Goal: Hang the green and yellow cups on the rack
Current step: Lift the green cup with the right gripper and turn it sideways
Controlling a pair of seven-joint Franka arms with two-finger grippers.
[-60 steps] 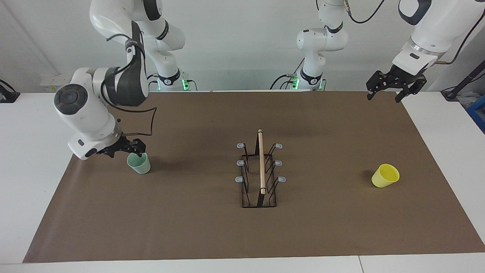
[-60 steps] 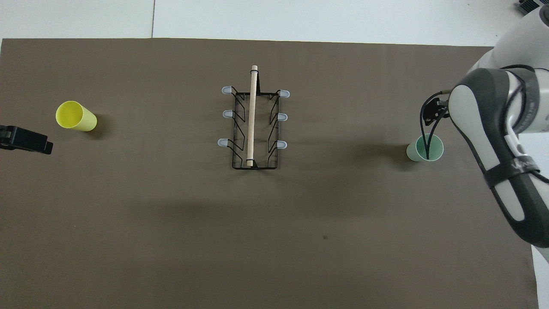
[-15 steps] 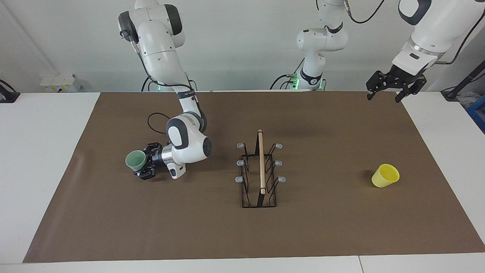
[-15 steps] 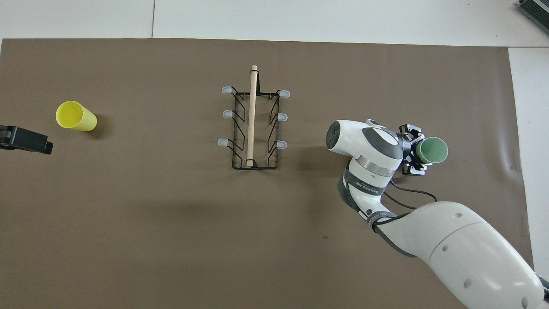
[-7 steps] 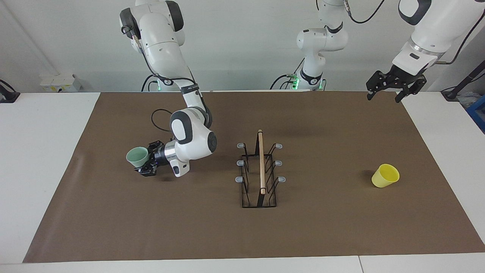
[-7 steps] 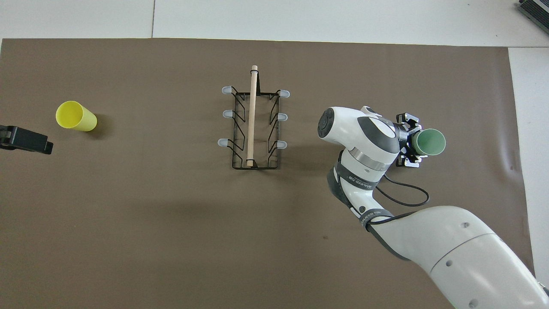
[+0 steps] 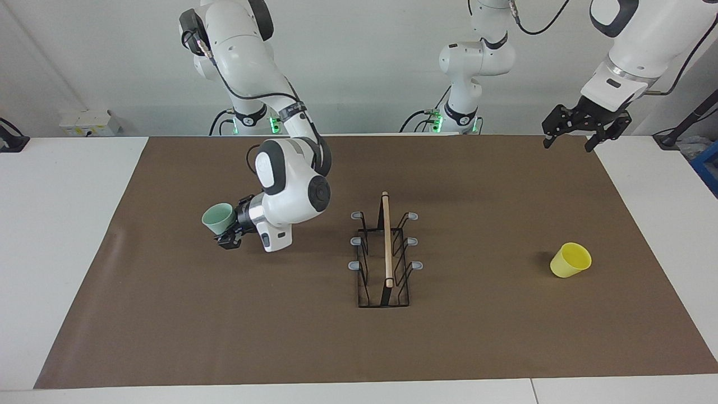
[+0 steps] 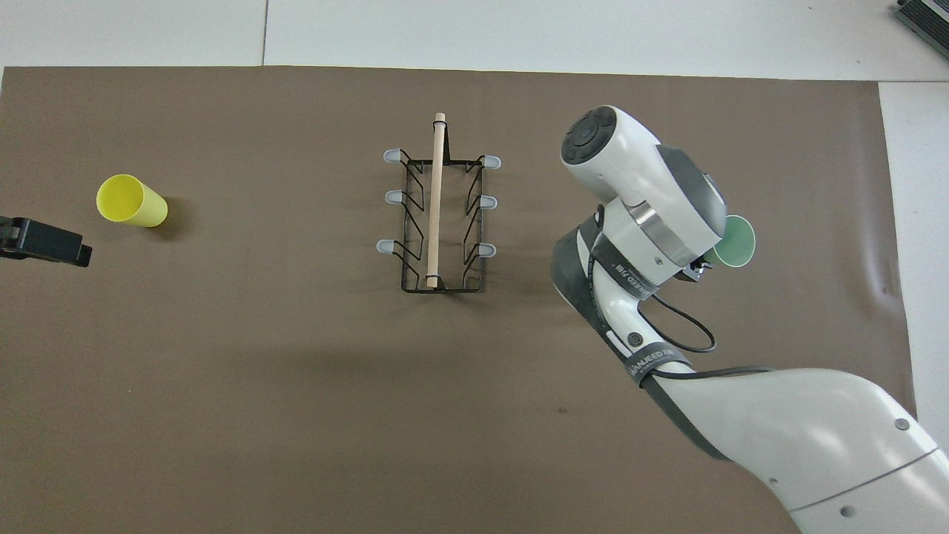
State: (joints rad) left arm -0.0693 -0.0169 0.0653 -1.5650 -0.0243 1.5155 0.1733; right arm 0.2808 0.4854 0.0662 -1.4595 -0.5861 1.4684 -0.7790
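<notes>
A brown mat (image 7: 280, 336) covers most of the white table (image 7: 56, 224).

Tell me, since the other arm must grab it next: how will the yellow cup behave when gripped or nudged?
The yellow cup stands upright on the brown mat, so a nudge would probably slide it or tip it over. It looks like thin plastic: likely light, and a firm squeeze may flex it. Its smooth wall could slip.
</notes>
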